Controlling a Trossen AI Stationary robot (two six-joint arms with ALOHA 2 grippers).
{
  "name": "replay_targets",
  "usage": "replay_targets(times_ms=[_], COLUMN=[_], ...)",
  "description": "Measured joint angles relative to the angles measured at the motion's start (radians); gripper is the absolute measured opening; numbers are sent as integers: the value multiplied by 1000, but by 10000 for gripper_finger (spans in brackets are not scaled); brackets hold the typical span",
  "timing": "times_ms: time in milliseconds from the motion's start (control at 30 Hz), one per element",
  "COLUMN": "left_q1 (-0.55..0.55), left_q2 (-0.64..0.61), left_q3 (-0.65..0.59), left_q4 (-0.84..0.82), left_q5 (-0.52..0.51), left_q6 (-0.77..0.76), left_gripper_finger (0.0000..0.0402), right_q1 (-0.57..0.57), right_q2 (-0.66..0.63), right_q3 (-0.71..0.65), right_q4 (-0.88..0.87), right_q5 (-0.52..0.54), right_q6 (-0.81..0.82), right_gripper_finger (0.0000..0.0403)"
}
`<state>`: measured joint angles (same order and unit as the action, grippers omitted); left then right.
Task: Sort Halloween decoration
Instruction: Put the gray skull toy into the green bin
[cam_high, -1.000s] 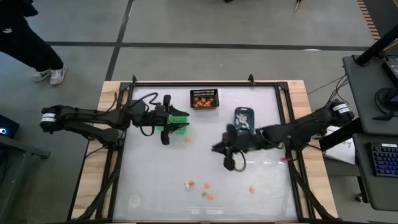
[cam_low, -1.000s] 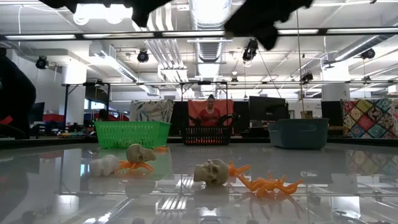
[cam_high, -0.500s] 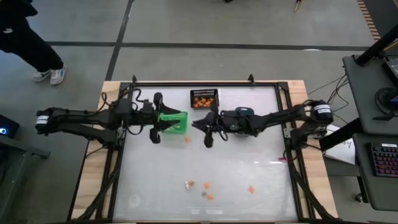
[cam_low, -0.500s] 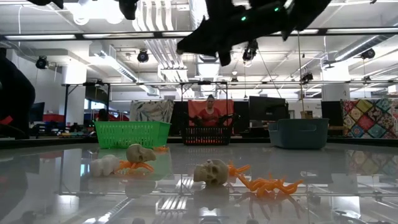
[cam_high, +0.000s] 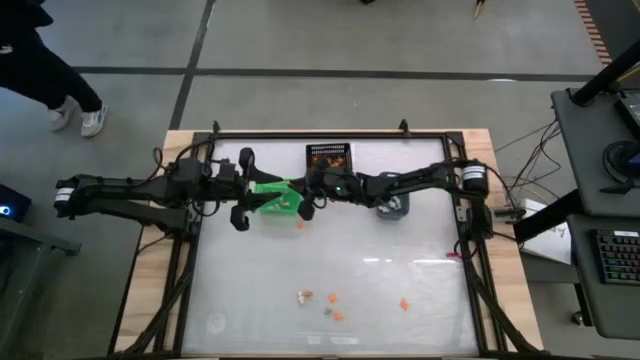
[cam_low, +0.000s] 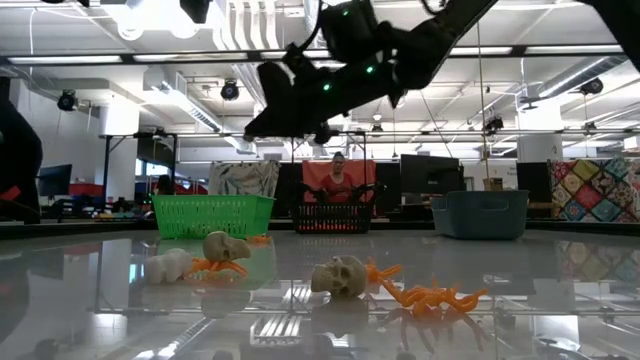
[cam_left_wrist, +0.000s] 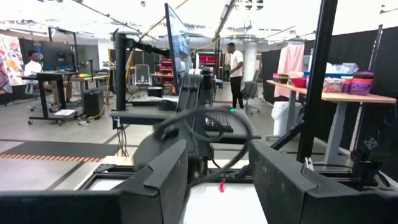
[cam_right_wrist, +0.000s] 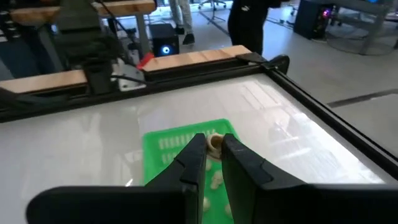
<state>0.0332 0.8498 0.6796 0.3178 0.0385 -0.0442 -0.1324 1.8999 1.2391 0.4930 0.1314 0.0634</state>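
Observation:
My right gripper (cam_right_wrist: 213, 145) is shut on a small tan trinket (cam_right_wrist: 215, 142) of the Halloween decoration. It reaches from the table's right and hangs over the green bin (cam_high: 277, 198), which holds a few pale trinkets (cam_right_wrist: 215, 180). My left gripper (cam_high: 243, 190) stands open and empty, raised by the green bin's left side. More of the decoration lies on the near half of the table: two tan skulls (cam_low: 340, 275) (cam_low: 227, 246), a white piece (cam_low: 168, 265) and orange pieces (cam_low: 432, 296). My right gripper pinches the tan trinket (cam_right_wrist: 215, 142) between its two fingertips (cam_right_wrist: 194, 149). The fingers come nearly level from the table's right, tipped slightly down. The trinket is lifted clear, above the inside of the green bin (cam_right_wrist: 180, 146).
A black mesh bin (cam_high: 329, 158) with orange pieces stands at the far edge. The blue-grey bin (cam_high: 393, 207) sits partly under my right arm. One orange piece (cam_high: 300, 224) lies just near of the green bin. A black frame (cam_high: 455, 170) rims the table. People stand beyond it.
My right gripper has swept from the table's middle, by the blue-grey bin, toward the left and far side, sinking a little, and now hangs over the green bin, still shut. My left gripper has drawn back toward the table's left edge, rising slightly, still open.

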Motion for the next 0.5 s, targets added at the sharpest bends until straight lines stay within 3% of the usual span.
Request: replay_targets(times_ms=[500], left_q1=[-1], left_q2=[-11], left_q3=[-2], left_q4=[-31], left_q5=[-3], left_q6=[-2], left_gripper_finger=[154], right_q1=[-21], right_q2=[114], right_q3=[114], right_q4=[-99], right_q5=[-12], right_q6=[72], right_gripper_finger=[52])
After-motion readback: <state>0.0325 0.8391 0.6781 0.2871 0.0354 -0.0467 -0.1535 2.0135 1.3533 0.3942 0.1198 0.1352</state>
